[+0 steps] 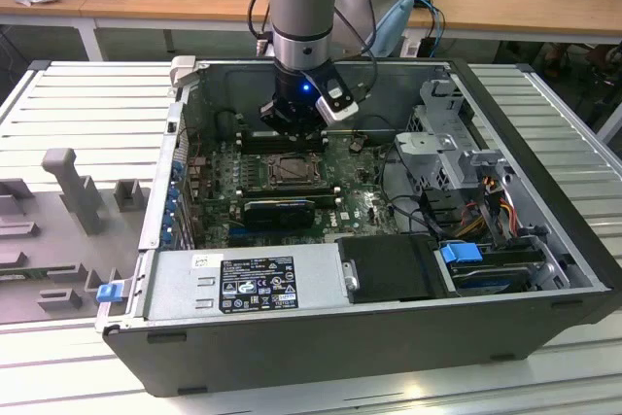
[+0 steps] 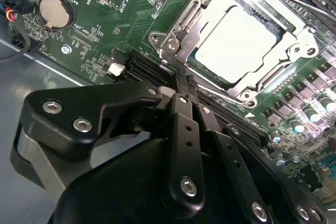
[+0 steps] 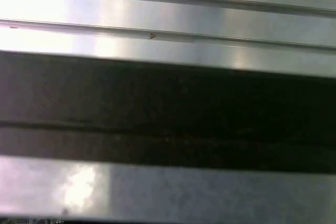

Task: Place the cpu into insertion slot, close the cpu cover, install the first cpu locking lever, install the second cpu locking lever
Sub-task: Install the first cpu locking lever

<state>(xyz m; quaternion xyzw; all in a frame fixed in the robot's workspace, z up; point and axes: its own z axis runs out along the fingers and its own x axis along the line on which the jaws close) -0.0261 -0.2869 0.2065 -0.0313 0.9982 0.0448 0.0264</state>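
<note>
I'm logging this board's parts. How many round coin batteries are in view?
1. The coin battery sits in its holder on the green board, well apart from the chip. Others may be hidden behind the gripper.

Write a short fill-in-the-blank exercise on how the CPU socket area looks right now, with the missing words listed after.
1. The cpu lies in the insertion slot with its pale face turned ____.
2. The cpu cover lies ____ over the cpu, whose face shows through its window.
3. In the second wrist view, the gripper has its fingers pressed ____.
4. In the exterior view, the gripper hangs just ____ the insertion slot.

Missing words: up; closed; together; above
</note>
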